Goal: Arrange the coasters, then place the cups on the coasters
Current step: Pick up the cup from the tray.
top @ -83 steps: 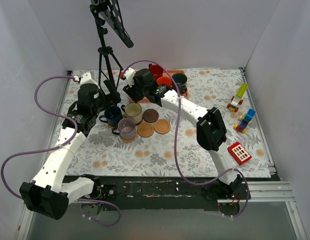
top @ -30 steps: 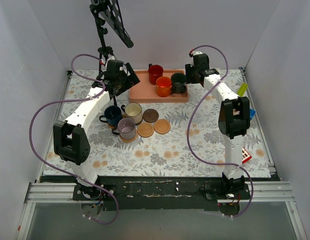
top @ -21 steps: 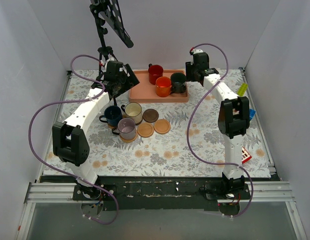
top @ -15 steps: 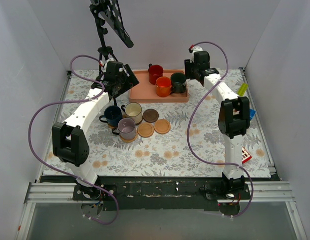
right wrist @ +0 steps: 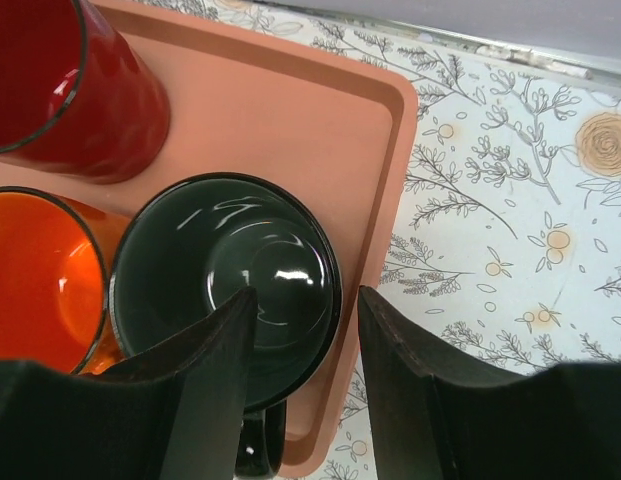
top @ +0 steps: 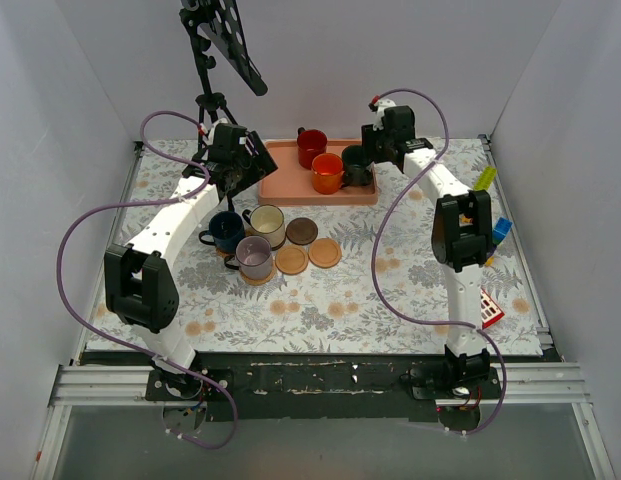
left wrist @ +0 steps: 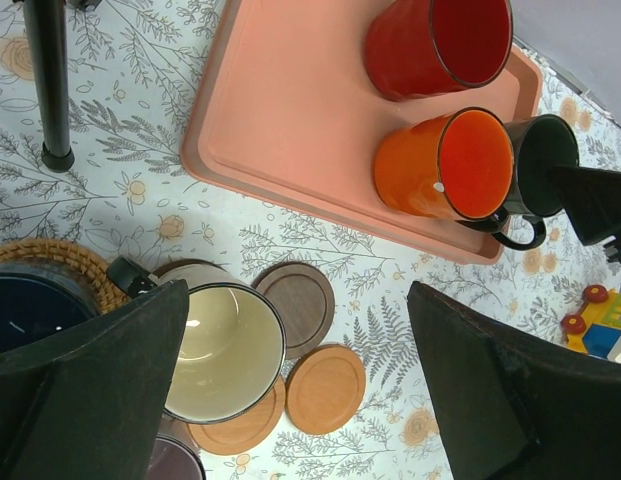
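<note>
While the right hand (right wrist: 305, 295) hangs over it, the dark green cup (right wrist: 225, 275) stands upright in the pink tray's (left wrist: 290, 110) right near corner.

Mouth up, long axis vertical, handle turned toward the tray's near rim. Orange cup (right wrist: 40, 270) just beside it on the left, red cup (right wrist: 60, 80) farther back. Right hand spread: one finger over the mouth, the other outside the wall, no pinch seen. Left hand (left wrist: 298, 295) spread wide, empty, above the tabletop (top: 390, 290) near the cream cup (left wrist: 225, 350). Navy cup (top: 226, 230) and grey-lilac cup (top: 254, 256) grouped there; dark brown coaster (left wrist: 295, 300) and two tan coasters (left wrist: 325, 388) bare alongside. Floral-print tabletop, plain white walls (top: 390, 60), black tripod (top: 205, 90) far left, toy blocks (top: 485, 190) at the right edge.
</note>
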